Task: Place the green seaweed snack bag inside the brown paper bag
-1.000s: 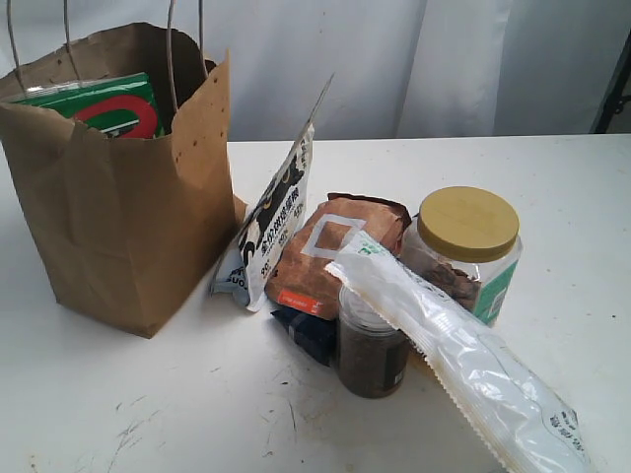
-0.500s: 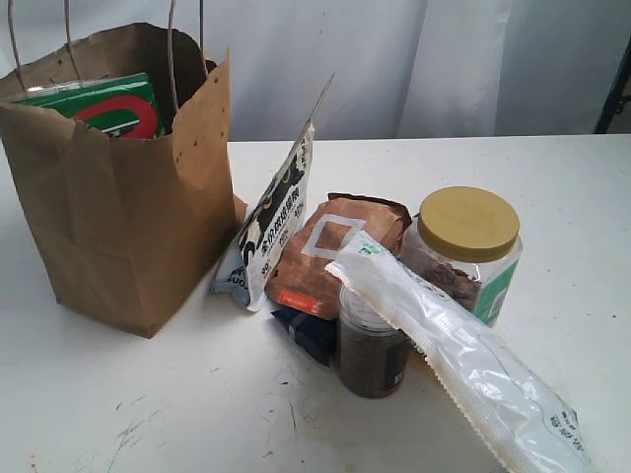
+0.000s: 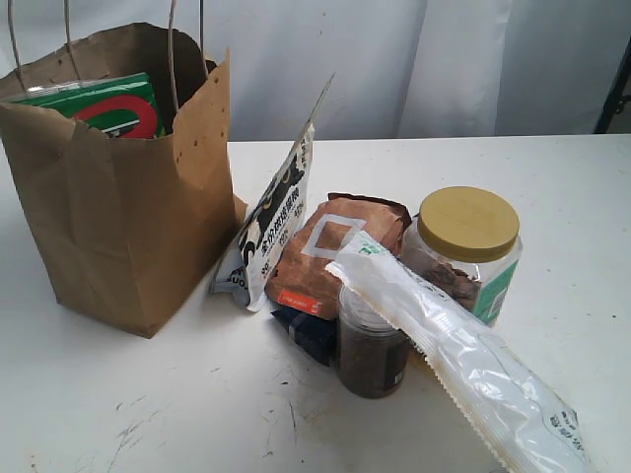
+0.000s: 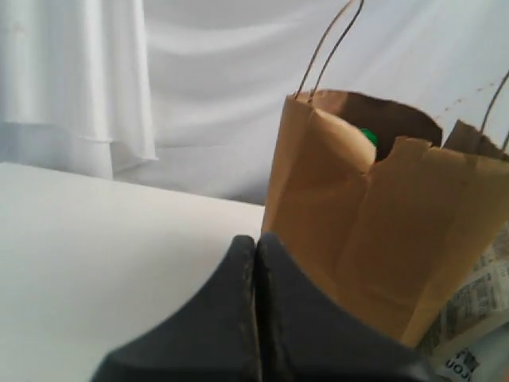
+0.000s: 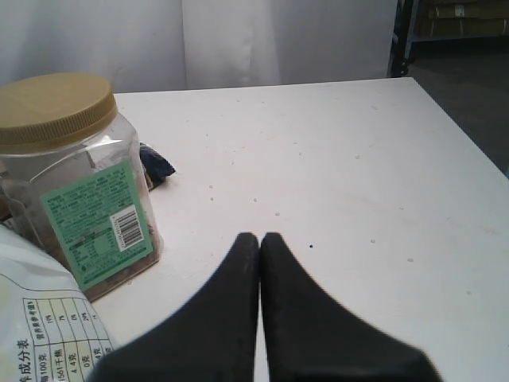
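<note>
Green seaweed snack bag sits in the brown paper bag, upper left. Left pincer, right pincer: closed, empty.

The jar is wearing a green label with a barcode, its print too small to read. The clear packet is showing a ruled table of Chinese characters and figures, barely legible. The white pouch is carrying bold black Chinese characters. The seaweed bag is showing only a red arc.
</note>
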